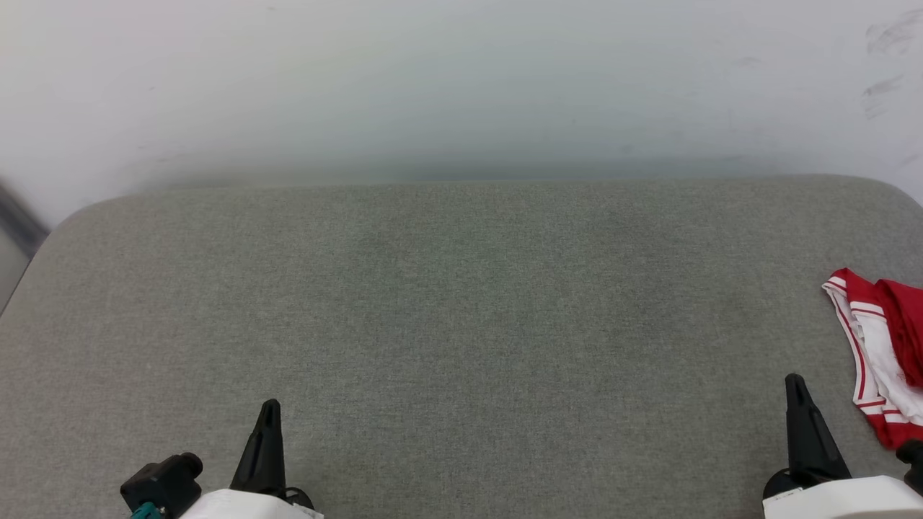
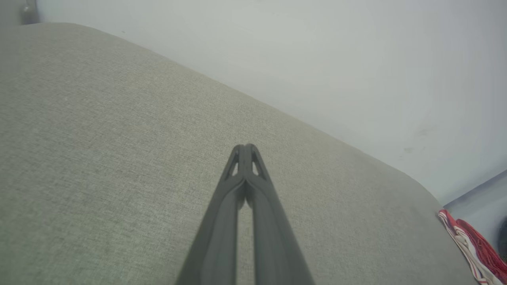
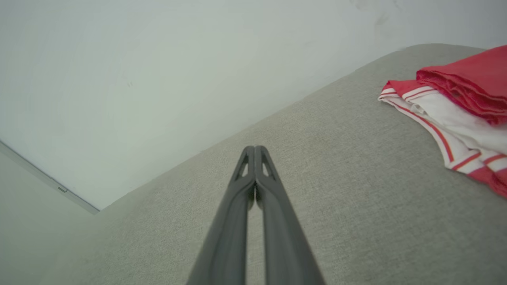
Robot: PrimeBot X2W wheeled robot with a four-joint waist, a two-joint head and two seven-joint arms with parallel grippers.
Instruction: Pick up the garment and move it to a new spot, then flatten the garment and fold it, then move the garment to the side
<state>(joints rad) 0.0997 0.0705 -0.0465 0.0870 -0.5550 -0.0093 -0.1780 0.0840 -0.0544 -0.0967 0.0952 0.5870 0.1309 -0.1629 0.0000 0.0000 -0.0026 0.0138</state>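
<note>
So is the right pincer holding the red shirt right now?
No, the right pincer is shut on nothing above the grey fabric surface, and the garment lies apart from it.

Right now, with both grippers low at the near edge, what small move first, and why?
Probably keep both grippers shut and draw them back from the red-and-white jersey. It lies folded at the right edge of the grey padded surface, nearest the right arm, which is shut and empty.

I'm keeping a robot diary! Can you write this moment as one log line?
garment: folded, right edge of grey surface | left gripper: shut, empty | right gripper: shut, empty, near garment, not touching
</note>
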